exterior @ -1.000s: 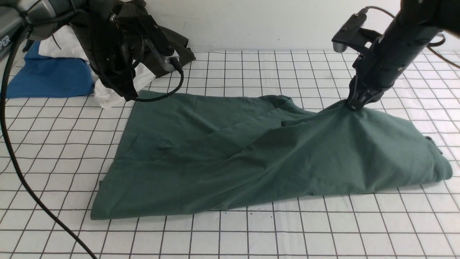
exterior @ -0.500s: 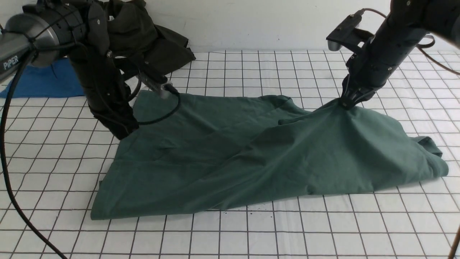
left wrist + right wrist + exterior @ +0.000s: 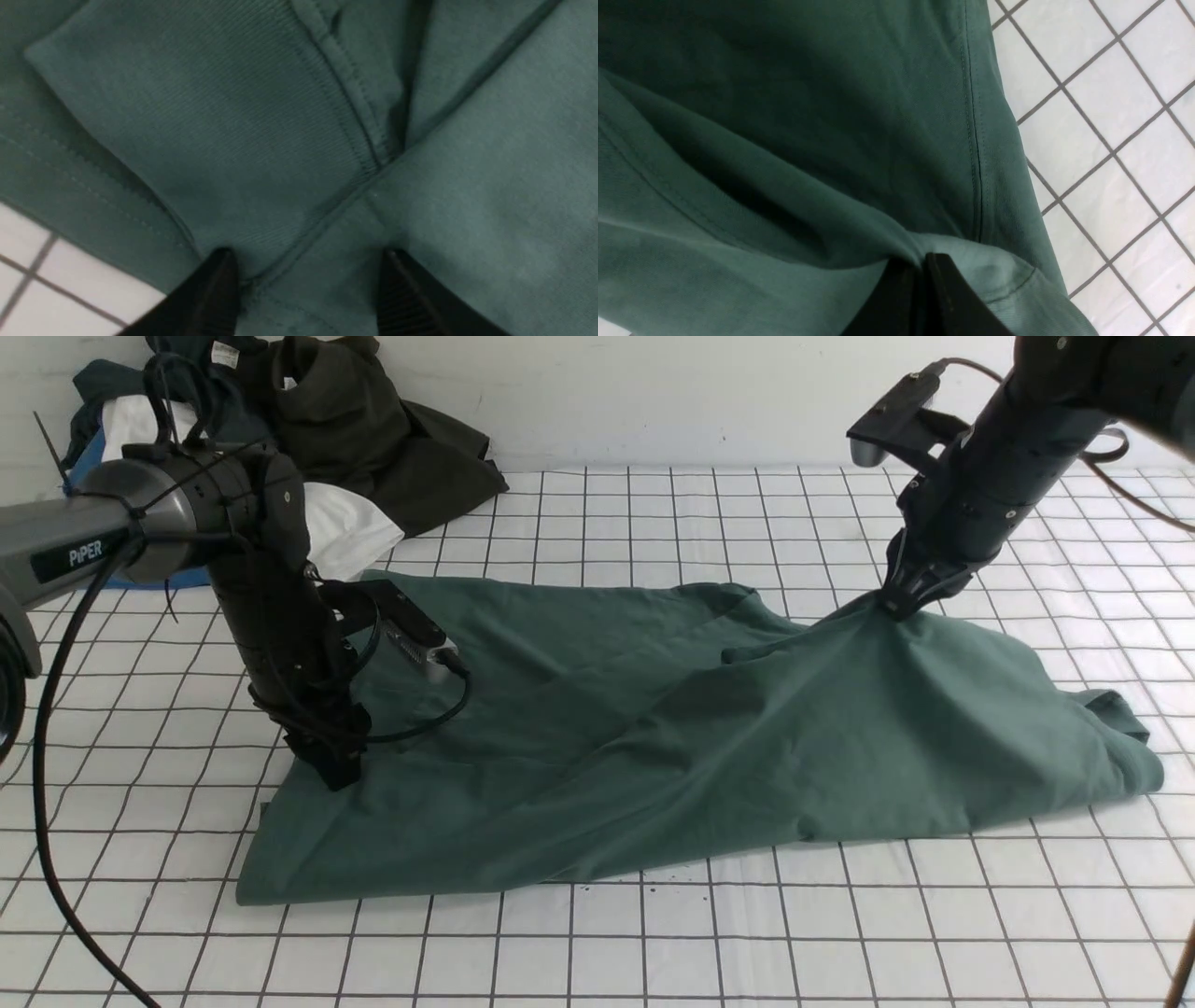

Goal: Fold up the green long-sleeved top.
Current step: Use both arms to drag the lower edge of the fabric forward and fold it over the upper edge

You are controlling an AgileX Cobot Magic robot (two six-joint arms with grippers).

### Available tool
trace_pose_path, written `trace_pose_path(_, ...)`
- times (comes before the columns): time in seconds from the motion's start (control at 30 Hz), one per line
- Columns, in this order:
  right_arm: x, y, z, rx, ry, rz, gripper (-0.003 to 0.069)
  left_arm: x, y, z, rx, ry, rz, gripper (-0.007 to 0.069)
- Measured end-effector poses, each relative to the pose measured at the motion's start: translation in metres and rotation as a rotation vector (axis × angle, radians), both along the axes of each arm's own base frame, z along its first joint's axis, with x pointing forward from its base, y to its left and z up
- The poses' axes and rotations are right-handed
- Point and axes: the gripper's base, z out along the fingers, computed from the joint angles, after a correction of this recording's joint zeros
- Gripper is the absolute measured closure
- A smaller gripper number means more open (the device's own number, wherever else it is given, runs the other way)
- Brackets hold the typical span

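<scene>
Mid-fold: my right gripper pinches a raised peak of the green long-sleeved top lying across the gridded table, while my left gripper hangs, jaws spread, over what looks like its cuff, which I should grasp next.

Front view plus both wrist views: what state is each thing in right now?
green long-sleeved top, spread on the table, rumpled, one edge pulled up into a peak.
left gripper, open, jaws astride the top's ribbed band, nothing gripped.
right gripper, shut on the top's raised edge.
dark garment, crumpled in a heap at the back.
</scene>
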Motion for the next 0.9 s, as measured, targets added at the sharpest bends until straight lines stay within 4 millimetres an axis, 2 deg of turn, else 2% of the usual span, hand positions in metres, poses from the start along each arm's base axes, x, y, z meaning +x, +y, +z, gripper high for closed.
trace_pose_path(0.13,0.0,0.0002,0.0,0.003,0.0,0.0,0.0652,0.0007,0.0002,0.0,0.003,-0.009,-0.014,0.0242)
trace_pose_path(0.4,-0.0001,0.0003,0.0,0.004,0.001,-0.001,0.0652,0.0018,0.0081,-0.0033,0.088,-0.003,0.147,0.024)
trace_pose_path(0.63,-0.0001,0.0003,0.0,0.004,0.001,-0.001,0.0652,0.0021,0.0081,-0.0075,0.089,0.009,0.181,0.0256)
trace_pose_path(0.8,-0.0001,0.0004,0.0001,0.005,0.001,-0.001,0.0652,0.0011,0.0082,-0.0075,0.092,0.02,0.181,0.0365)
trace_pose_path(0.83,-0.0001,0.0004,0.0001,0.005,0.001,-0.001,0.0652,0.0006,0.0079,-0.0075,0.093,0.025,0.181,0.042)
trace_pose_path(0.9,-0.0001,0.0004,0.0001,0.005,0.001,-0.001,0.0652,-0.0002,0.008,-0.0075,0.094,0.033,0.183,0.0477)
